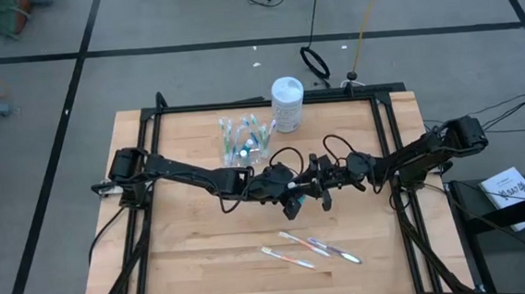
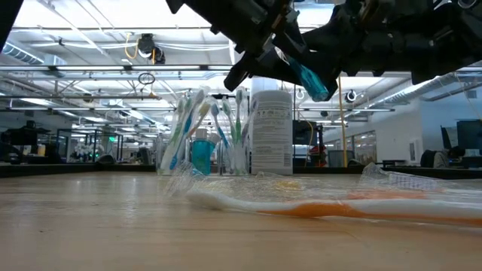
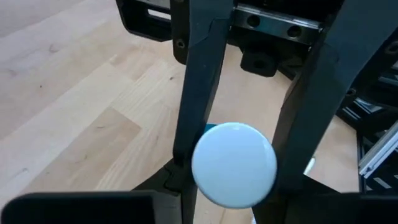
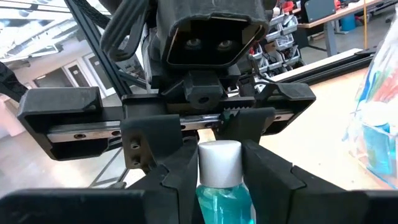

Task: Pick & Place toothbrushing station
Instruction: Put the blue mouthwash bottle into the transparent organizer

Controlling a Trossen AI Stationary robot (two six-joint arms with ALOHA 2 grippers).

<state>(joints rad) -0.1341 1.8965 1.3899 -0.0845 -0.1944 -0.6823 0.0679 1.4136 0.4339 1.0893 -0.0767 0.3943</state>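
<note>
A small teal bottle (image 2: pixel 309 75) with a white cap hangs aslant above the table's middle, where my two grippers meet nose to nose. My left gripper (image 1: pixel 289 186) comes from the table's left and is shut on the bottle's cap end. My right gripper (image 1: pixel 309 183) comes from the right, its fingers against the bottle's sides. At the far edge stands a clear cup (image 1: pixel 244 141) on its base, holding toothbrushes and teal bottles. Wrapped toothbrushes (image 1: pixel 311 247) lie flat near the front edge. My left gripper has the bottle's white cap (image 3: pixel 235 163) between its two fingers, slanting down from the table's left; the cap's round top faces its palm, so the fingers lie along the bottle. The bottle is clear of the table. My right gripper has its fingers on either side of the tube just below the cap (image 4: pixel 219 186), coming nearly level from the table's right. The teal body (image 4: pixel 224 208) runs back under its palm. The bottle's tail end (image 2: pixel 324 94) hangs lower, free in the air.
A tall white canister (image 1: pixel 287 103) stands just right of the cup at the far edge. A black frame (image 1: pixel 392 138) borders the wooden table. The wrapped toothbrushes (image 2: pixel 316 205) lie in front of the grippers, toward the near edge.
</note>
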